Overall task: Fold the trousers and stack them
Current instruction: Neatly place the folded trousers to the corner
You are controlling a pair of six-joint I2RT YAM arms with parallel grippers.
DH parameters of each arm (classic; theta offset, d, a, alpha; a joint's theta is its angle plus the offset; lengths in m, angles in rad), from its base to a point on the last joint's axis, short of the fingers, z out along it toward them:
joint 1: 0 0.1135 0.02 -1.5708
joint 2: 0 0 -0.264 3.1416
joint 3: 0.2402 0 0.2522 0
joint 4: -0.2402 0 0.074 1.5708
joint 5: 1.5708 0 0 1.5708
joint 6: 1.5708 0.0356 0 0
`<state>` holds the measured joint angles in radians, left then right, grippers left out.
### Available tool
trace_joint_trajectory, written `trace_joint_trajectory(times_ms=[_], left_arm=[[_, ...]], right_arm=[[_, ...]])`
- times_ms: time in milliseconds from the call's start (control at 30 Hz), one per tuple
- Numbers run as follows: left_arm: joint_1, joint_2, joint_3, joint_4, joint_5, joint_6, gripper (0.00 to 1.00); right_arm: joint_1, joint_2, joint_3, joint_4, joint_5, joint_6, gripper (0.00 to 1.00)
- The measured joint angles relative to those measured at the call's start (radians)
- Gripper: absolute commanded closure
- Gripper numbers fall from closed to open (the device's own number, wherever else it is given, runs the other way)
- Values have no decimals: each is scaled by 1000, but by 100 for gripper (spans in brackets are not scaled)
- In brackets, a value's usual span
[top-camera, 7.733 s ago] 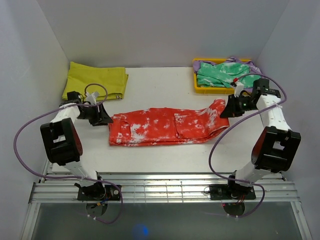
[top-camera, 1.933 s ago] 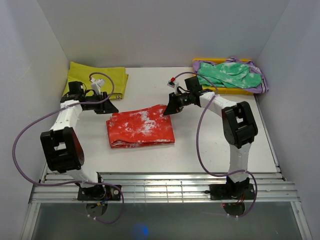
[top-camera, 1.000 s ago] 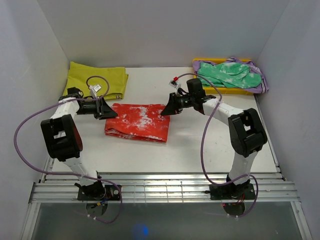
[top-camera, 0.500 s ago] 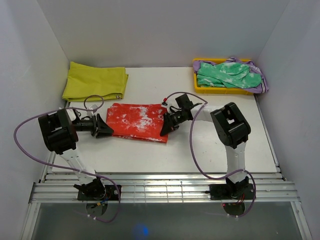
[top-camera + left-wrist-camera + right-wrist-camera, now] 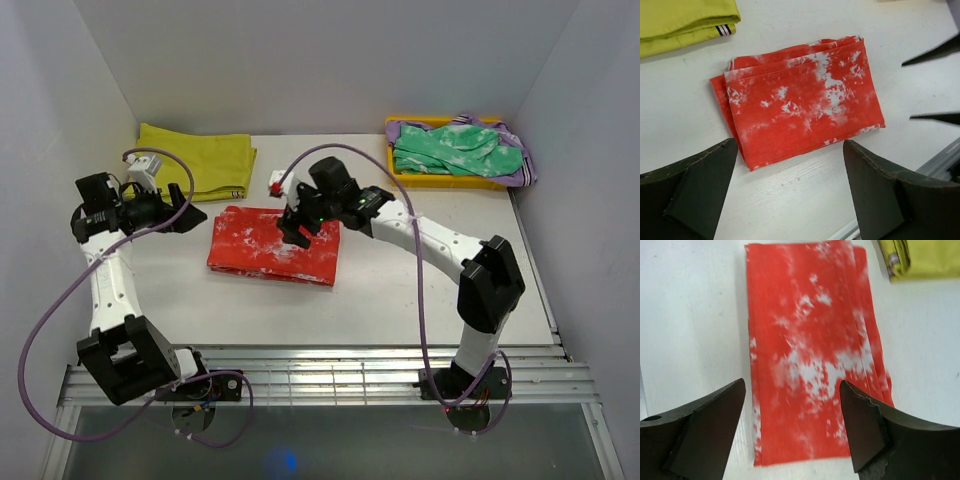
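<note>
- Top external view: the trousers (image 5: 272, 243) were seen folded into a flat red-orange, white-mottled rectangle, laid on the tabletop (image 5: 400, 285) left of centre.
- The right pincer (image 5: 298, 228) was seen released above their right end, nothing grasped.
- The left pincer (image 5: 188, 215) was seen released near their left edge, apart from the fabric.
- A yellow cloth (image 5: 195, 160) was laid just behind them.

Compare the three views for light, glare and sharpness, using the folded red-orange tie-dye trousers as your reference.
Top external view: even, soft light, the folded red-orange tie-dye fabric trousers clear, one blue glare spot near the bottom edge. Left wrist view: sharpest, blotch edges crisp. Right wrist view: softer overall, blotches smeared, the plain yellow cloth in the corner blurred.
</note>
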<state>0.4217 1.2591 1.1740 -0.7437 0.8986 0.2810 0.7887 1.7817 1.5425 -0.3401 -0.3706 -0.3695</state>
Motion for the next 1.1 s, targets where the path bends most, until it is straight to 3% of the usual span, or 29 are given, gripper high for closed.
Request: trace_joint_trajectory(times_ms=[233, 567, 667, 700, 800, 1100], left_arm=[[99, 194, 41, -15, 10, -123, 2], [210, 275, 67, -76, 48, -155, 2], [225, 303, 66, -91, 51, -155, 2], [224, 307, 66, -94, 51, -155, 2], [224, 313, 63, -102, 44, -151, 2], [223, 362, -105, -69, 30, -185, 2]], right_arm=[[254, 236, 168, 75, 217, -129, 20], [348, 504, 223, 178, 444, -215, 23], [358, 522, 223, 225, 490, -241, 44], [358, 523, 223, 232, 498, -247, 61], [355, 523, 201, 272, 502, -258, 92], [249, 429, 85, 323, 302, -150, 92]])
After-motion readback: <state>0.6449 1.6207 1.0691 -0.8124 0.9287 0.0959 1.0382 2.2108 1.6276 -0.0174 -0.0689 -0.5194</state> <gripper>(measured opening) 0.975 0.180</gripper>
